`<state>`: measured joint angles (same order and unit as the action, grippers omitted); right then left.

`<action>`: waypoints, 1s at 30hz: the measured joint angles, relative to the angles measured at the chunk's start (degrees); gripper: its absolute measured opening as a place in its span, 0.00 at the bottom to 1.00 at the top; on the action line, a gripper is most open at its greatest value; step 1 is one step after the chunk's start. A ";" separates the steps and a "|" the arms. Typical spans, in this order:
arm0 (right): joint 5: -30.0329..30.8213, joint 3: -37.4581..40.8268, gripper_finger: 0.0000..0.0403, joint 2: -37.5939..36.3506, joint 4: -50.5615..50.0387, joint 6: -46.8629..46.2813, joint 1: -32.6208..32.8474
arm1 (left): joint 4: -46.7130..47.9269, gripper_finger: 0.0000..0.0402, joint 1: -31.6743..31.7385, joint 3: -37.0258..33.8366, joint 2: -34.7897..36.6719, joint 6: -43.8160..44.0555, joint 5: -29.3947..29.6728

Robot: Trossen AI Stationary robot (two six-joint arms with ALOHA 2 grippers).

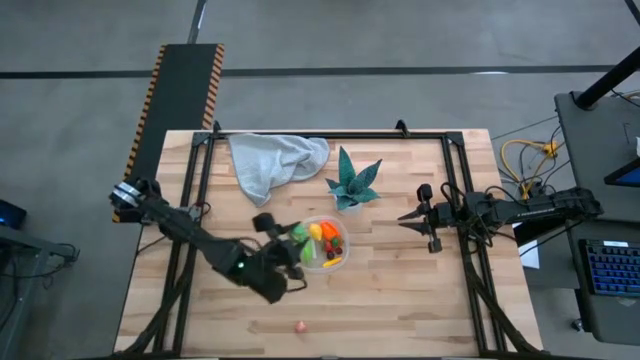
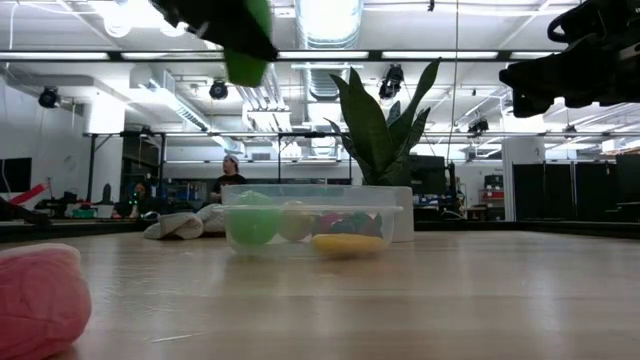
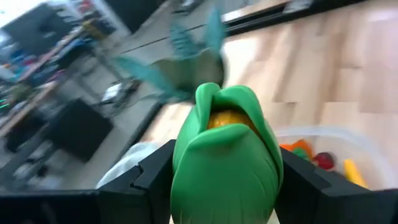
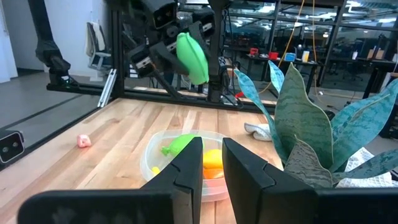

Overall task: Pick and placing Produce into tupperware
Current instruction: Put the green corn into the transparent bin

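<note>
Left gripper (image 3: pixel 225 186) is clamped on a green husked corn toy (image 3: pixel 225 155), yellow kernels peeking out at its tip, one dark finger pressed against each side. It hangs in the air above the near-left rim of the tupperware (image 1: pixel 322 262); in the low view the corn (image 2: pixel 246 40) sits well above the container (image 2: pixel 312 215), not touching it.

Just beyond and under the gripper, the clear round tub already holds produce: an orange carrot (image 1: pixel 330 232), a yellow piece (image 1: pixel 315 231), green pieces (image 1: pixel 299 235), a red bit (image 1: pixel 336 247).

Farther out past the tub: teal spiky-leaved plant (image 1: pixel 353 182), then a pale grey-blue cloth (image 1: pixel 272 160) toward the table's far edge. On the opposite side, well apart from the gripper near the front edge, a small pink piece (image 1: pixel 300 326) lies alone on the wood table (image 1: pixel 400 300).

Right gripper (image 1: pixel 406 217) waits well off to the right of the tub, fingers nearly together with a narrow gap, holding nothing, aimed at the container.
</note>
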<state>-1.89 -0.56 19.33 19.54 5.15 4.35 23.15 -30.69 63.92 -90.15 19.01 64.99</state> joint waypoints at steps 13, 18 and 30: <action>-0.02 0.00 0.13 0.00 -0.03 -0.18 0.01 | -13.06 0.46 11.34 -4.68 -1.22 -12.10 -26.81; -0.02 0.00 0.13 -0.02 -0.60 -0.68 -0.01 | -13.84 0.46 13.78 -7.06 -1.31 -11.43 -32.67; -0.04 0.00 0.13 0.00 -2.26 -2.19 0.01 | -25.82 0.46 14.61 -10.78 -1.76 -9.03 -43.17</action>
<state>-1.93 -0.56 19.33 17.27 2.96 4.36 -2.68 -16.08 53.14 -91.91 9.97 21.82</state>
